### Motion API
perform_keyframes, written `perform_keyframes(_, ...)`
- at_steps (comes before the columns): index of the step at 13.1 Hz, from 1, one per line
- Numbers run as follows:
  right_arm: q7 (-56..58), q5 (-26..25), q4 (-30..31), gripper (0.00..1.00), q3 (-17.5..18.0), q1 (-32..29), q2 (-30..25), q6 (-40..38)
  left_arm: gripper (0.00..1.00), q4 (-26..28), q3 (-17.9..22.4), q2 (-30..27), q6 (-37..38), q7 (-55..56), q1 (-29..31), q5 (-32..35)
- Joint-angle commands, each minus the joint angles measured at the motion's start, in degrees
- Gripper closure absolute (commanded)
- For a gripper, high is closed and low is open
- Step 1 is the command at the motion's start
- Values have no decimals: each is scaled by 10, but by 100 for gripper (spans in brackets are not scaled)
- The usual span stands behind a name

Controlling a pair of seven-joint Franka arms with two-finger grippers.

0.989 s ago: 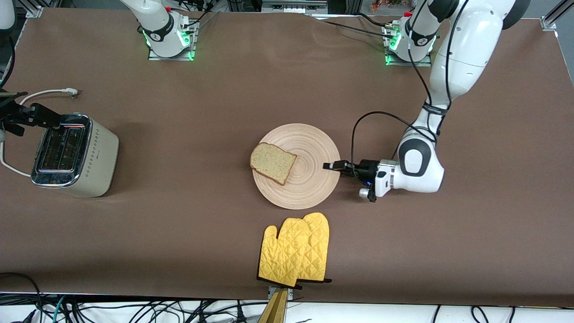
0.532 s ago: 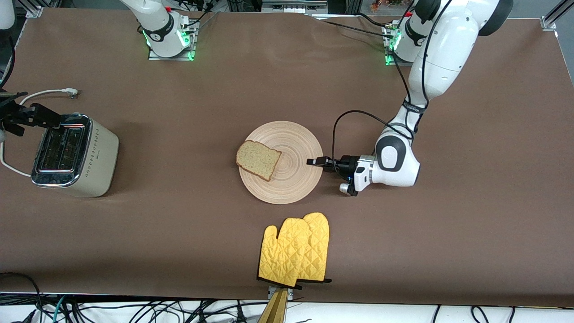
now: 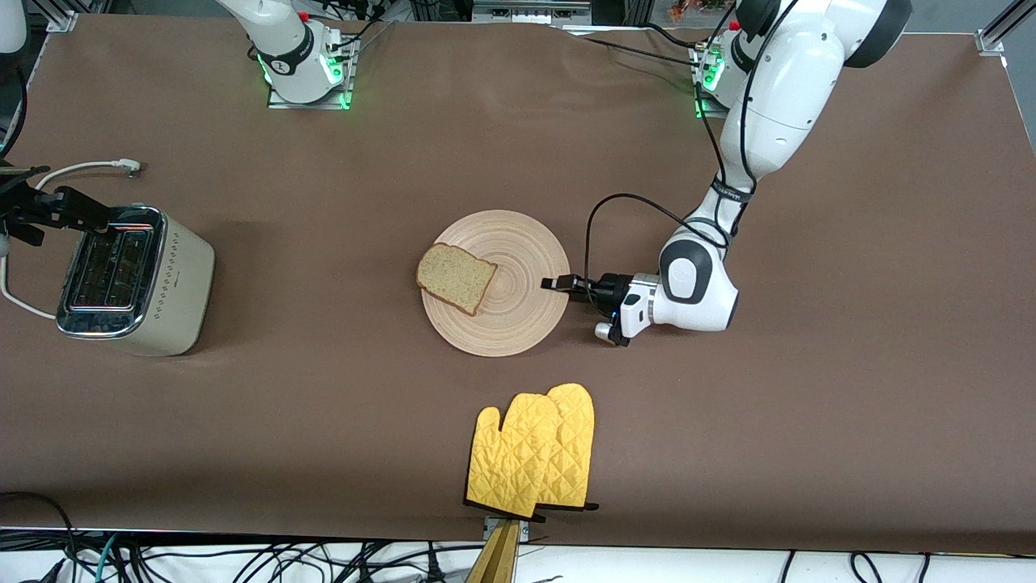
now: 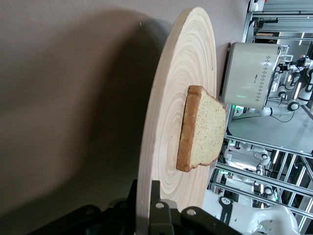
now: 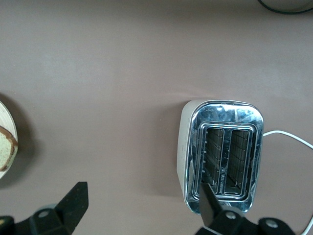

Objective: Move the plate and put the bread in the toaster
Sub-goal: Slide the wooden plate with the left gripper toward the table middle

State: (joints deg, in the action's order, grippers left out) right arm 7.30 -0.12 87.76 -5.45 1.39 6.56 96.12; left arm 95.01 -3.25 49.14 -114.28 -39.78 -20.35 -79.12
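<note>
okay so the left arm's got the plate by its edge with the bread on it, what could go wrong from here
The bread overhangs the plate rim toward the toaster, so a jerk might slide it off. The left gripper pinches only the plate's edge, so that grip may slip. The oven mitt lies close by; the plate could snag it.

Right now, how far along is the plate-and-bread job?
Nothing is finished. In hand: the left tool is shut on the rim of the plate, with the bread on it. Left: the bread must go into the toaster, whose slots are empty; the open right tool hangs above it.
</note>
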Motion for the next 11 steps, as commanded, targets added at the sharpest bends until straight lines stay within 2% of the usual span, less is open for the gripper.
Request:
perform_keyframes(1, -1, 10, -11, 0, 3, -5, 4, -9, 100, 4, 6, -6, -9, -3, -10, -27)
perform_keyframes(3, -1, 10, -11, 0, 3, -5, 4, -9, 100, 5, 7, -7, -9, -3, -10, -27)
perform_keyframes(7, -1, 10, -10, 0, 3, -6, 4, -9, 87, 14, 11, -10, -8, -10, -8, -24)
perform_keyframes(8, -1, 10, -11, 0, 3, -6, 4, -9, 75, 21, 11, -13, -8, -10, -7, -24)
perform_keyframes(10, -1, 11, -10, 0, 3, -6, 4, -9, 0, 41, 16, -25, -7, -13, -1, -24)
perform_keyframes(11, -1, 10, -10, 0, 3, -6, 4, -9, 0, 53, 16, -38, -6, -11, 4, -24)
